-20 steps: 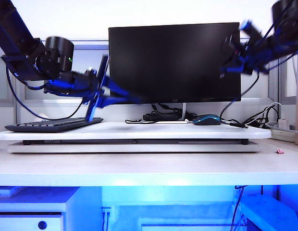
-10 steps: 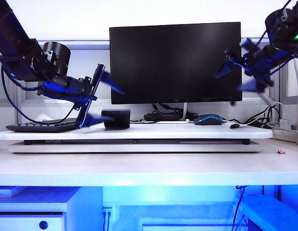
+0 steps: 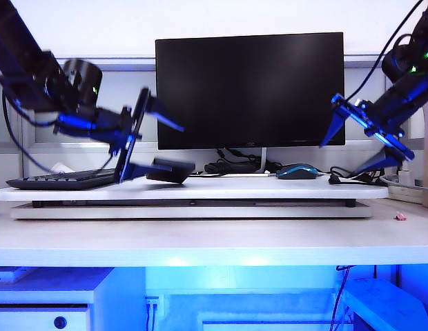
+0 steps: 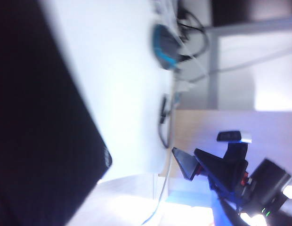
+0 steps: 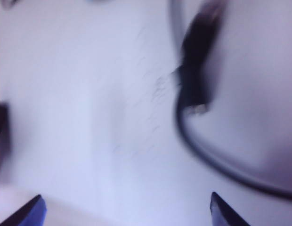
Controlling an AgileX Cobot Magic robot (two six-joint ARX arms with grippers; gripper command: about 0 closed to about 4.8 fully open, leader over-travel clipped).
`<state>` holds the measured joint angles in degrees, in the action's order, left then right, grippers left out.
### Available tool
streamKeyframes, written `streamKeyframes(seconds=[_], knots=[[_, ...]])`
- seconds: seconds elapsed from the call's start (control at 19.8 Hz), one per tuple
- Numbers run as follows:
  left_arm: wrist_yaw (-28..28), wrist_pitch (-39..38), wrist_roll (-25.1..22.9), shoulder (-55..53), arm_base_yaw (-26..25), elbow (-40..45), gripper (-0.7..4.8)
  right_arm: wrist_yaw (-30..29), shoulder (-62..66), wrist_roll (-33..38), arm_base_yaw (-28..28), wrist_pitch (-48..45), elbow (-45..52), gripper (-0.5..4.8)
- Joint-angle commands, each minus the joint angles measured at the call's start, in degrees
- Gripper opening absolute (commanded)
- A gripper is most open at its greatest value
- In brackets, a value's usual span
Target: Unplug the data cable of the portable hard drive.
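While tilted, portable hard drive [image 3: 170,170] lies lengthwise.

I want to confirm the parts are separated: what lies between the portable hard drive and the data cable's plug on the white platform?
In the exterior view, the portable hard drive and plug lie far apart; the black-and-blue mouse sits between them.

The data cable [image 5: 195,70] plug shows smeared by blur; the left end effector [image 3: 141,134] is motion-blurred too.
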<state>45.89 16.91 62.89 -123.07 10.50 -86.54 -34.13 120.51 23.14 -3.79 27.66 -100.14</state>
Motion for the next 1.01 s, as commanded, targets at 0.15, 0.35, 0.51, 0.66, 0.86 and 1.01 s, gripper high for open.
streamKeyframes(seconds=[0.15, 0.35, 0.51, 0.66, 0.86, 1.01], knots=[[-0.17, 1.57, -8.59, 4.50, -0.04, -0.37, 4.79, -0.52, -4.98, -2.32, 0.70, -6.01, -0.37, 4.79], [-1.27, -1.81, -16.70, 7.98, -0.66, -0.37, 4.79, -0.48, -8.90, -3.69, 0.70, -8.55, -0.35, 4.79], [-2.89, -6.43, -25.40, 10.21, -1.09, -0.37, 4.79, -0.55, -11.30, -5.31, 0.70, -8.83, -0.35, 4.79], [-6.86, -15.93, -44.85, 13.77, -0.94, -0.37, 4.79, -0.57, -13.88, -13.00, 1.53, -5.88, -0.17, 4.79], [-15.15, -23.56, -56.33, 19.50, -0.50, -0.37, 4.79, 0.46, -17.29, -15.76, 2.67, -6.14, -0.17, 4.79], [-18.78, -23.56, -57.99, 24.87, -1.14, -0.37, 4.61, 1.20, -21.18, -15.82, 2.69, -9.57, -0.20, 4.79]])
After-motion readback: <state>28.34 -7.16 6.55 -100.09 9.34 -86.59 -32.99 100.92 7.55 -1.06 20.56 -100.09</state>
